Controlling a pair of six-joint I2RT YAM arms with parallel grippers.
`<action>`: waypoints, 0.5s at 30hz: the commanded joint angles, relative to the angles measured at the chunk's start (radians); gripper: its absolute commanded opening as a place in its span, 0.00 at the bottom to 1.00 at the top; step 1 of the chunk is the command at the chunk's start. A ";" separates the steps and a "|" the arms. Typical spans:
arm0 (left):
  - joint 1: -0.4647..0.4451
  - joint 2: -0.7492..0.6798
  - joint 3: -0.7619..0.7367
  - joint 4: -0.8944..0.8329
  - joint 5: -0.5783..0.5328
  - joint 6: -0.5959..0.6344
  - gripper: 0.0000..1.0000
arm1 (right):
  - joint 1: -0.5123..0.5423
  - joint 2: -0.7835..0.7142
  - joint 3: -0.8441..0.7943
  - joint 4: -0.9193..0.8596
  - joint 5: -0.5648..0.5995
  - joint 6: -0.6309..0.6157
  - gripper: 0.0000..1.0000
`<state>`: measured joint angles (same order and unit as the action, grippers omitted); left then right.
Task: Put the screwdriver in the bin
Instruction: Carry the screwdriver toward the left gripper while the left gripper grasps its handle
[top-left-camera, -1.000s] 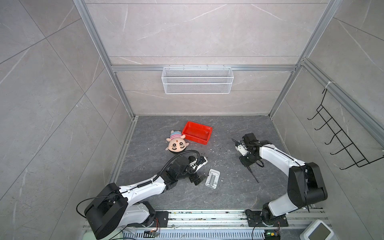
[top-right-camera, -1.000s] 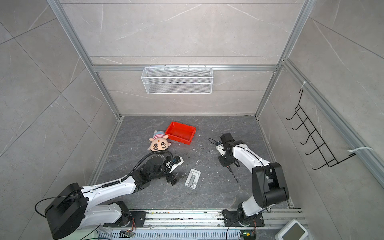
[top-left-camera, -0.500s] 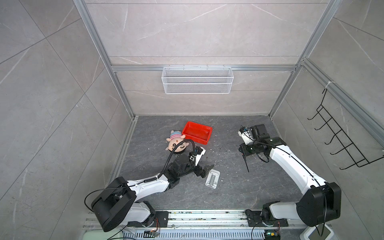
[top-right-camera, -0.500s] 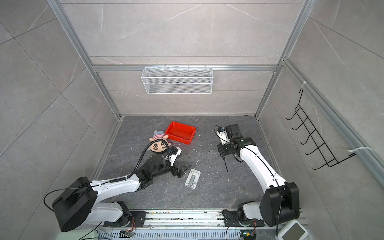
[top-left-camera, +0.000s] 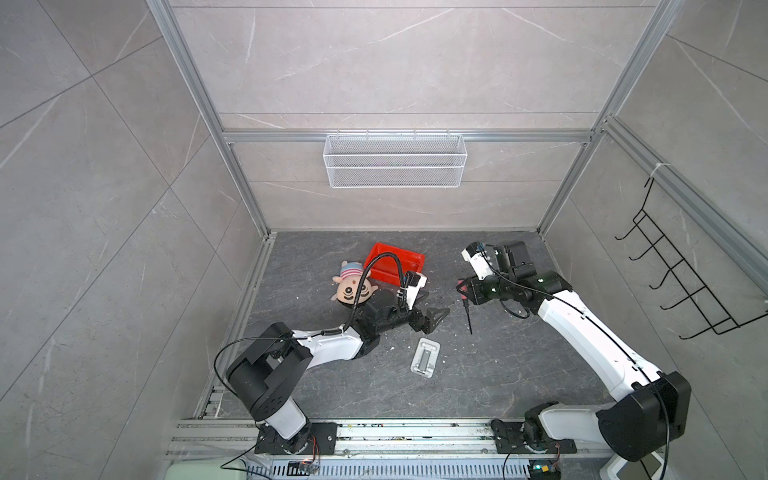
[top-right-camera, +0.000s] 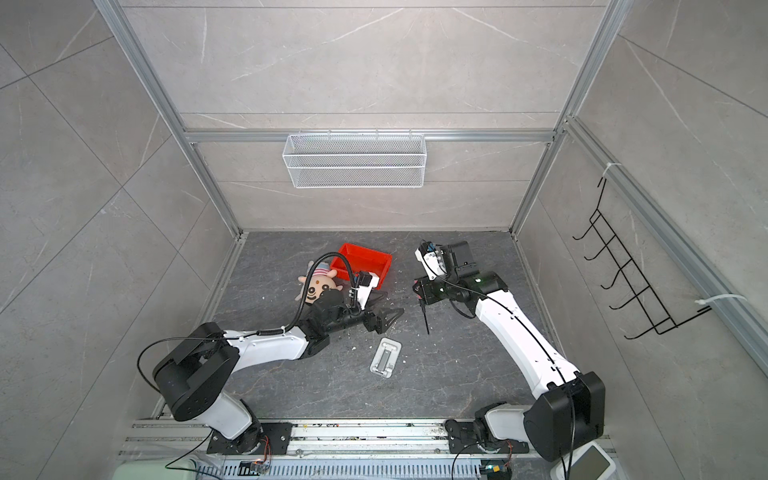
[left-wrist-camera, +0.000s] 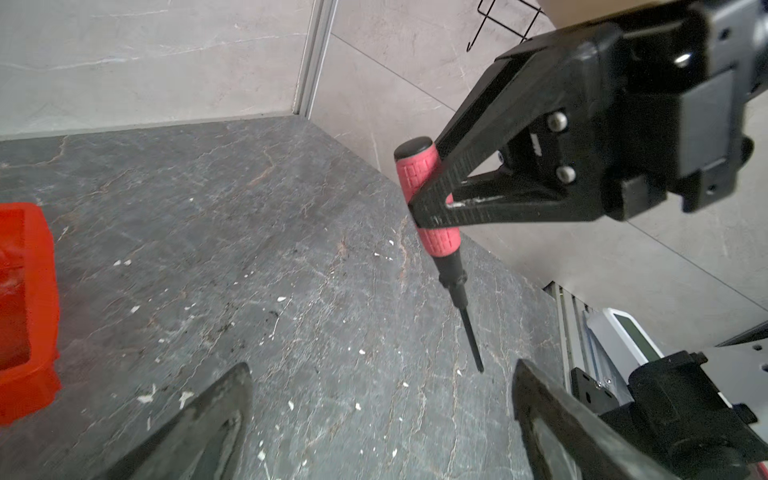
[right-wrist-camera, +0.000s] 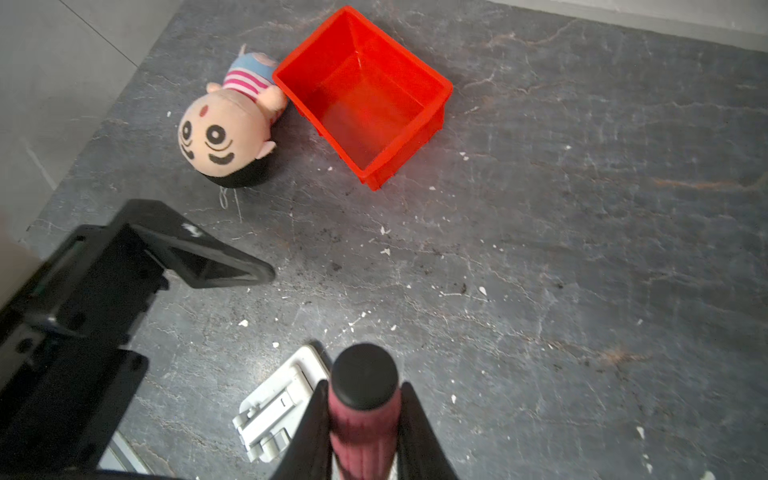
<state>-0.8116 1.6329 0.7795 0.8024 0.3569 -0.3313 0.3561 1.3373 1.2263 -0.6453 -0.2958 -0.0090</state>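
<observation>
My right gripper (left-wrist-camera: 432, 208) has its jaws clamped on the red handle of the screwdriver (left-wrist-camera: 432, 216), which hangs shaft-down above the tabletop (top-left-camera: 498, 374), well apart from the bin (right-wrist-camera: 365, 95) that sits empty beside the plush toy (right-wrist-camera: 224, 137). My left gripper (top-left-camera: 432, 320) stands with jaws spread wide and nothing between them, pointing toward the hanging shaft. The grip sits across the middle of a rounded handle, so I judge the tool could swing or slip if I move sharply, and the long shaft could catch the bin's near wall if I come in too low. My left arm also lies between me and the bin, so a straight path risks a knock. The left wrist view shows the whole tool from the side, tip clear of the tabletop; the right wrist view shows only the handle's black cap and upper part, but gives the bin's bare inside. In both top views the left arm's cable hides part of the bin, and the white clip (top-left-camera: 424, 357) lies near the middle.
</observation>
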 joint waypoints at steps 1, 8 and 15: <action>0.006 0.028 0.056 0.085 0.048 -0.021 0.95 | 0.033 0.012 0.047 0.057 -0.005 0.037 0.00; 0.026 0.066 0.066 0.214 0.052 -0.120 0.81 | 0.088 0.032 0.082 0.091 0.005 0.064 0.00; 0.034 0.066 0.048 0.245 0.051 -0.136 0.71 | 0.129 0.054 0.105 0.110 0.012 0.067 0.00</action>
<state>-0.7826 1.6970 0.8185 0.9543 0.3943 -0.4496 0.4721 1.3743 1.2964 -0.5678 -0.2939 0.0357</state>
